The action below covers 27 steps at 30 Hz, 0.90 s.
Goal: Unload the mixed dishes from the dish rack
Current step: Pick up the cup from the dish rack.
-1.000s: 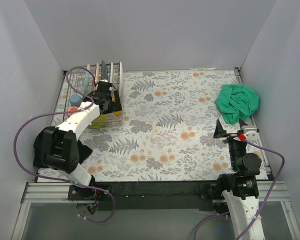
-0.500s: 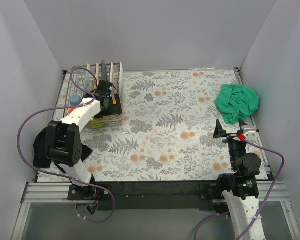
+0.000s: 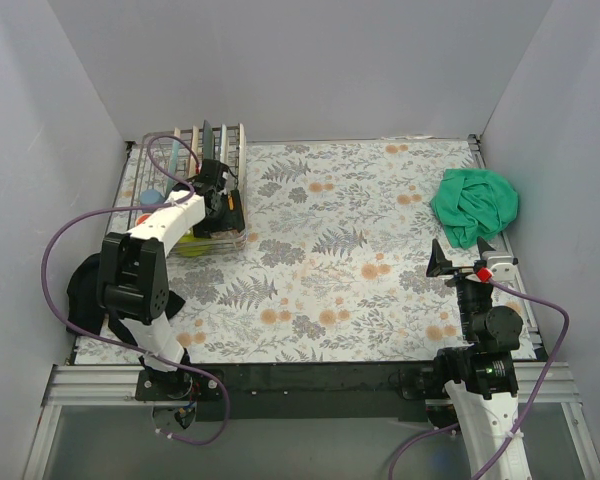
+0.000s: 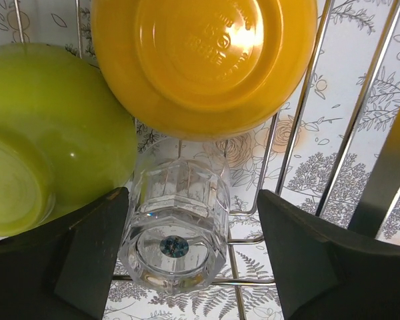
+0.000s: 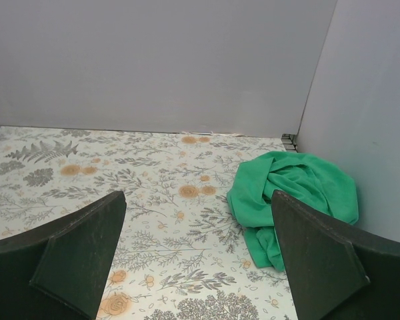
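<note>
The dish rack [image 3: 138, 172] of silver wire stands at the table's far left, with upright plates [image 3: 211, 141] in its back slots and a light-blue cup [image 3: 151, 198] at its left side. My left gripper [image 3: 220, 203] reaches down into it. In the left wrist view its open jaws straddle a small clear glass [image 4: 177, 230] lying on the rack wires [image 4: 290, 127]; the left finger [image 4: 87, 260] is against the glass and the right finger [image 4: 307, 253] stands apart. An orange-yellow bowl [image 4: 207, 60] and a lime-green bowl [image 4: 47, 133] lie just beyond. My right gripper [image 3: 463, 262] hangs open and empty at the near right.
A crumpled green cloth [image 3: 475, 205] lies at the far right, also seen ahead of the right gripper [image 5: 197, 260] as the green cloth [image 5: 297, 193]. A black cloth [image 3: 80, 290] sits beside the left arm's base. Grey walls enclose the floral table [image 3: 350, 260].
My left arm has pushed further into the rack and its jaws have narrowed around the clear glass. The right arm has not moved.
</note>
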Each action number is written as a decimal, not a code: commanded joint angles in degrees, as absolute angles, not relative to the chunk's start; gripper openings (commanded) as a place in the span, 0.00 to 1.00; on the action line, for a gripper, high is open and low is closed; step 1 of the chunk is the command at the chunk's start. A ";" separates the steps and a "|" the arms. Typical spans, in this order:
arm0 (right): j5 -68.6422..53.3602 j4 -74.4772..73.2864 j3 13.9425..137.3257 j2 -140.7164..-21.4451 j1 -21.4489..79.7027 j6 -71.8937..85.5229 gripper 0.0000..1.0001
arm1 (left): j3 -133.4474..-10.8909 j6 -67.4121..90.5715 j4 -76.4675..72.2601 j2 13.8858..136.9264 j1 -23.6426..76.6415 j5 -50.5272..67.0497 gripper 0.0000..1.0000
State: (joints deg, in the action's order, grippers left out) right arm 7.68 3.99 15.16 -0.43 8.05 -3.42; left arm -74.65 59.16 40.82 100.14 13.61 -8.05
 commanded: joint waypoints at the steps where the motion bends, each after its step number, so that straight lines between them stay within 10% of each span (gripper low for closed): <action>1: 8.96 5.98 16.26 11.16 8.61 -3.96 0.98 | -76.29 58.80 42.19 100.28 13.18 -6.77 0.77; 10: 8.96 5.89 16.26 11.07 8.70 -4.04 0.98 | -77.25 58.89 43.07 98.27 13.18 -6.68 0.43; 27: -6.41 7.03 17.66 7.05 8.79 -4.49 0.98 | -78.31 58.97 42.54 85.09 13.18 -7.65 0.18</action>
State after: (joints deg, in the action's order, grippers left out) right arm 0.54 4.27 15.16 -0.43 8.38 -4.27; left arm -76.14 58.98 43.09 91.42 13.56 -7.46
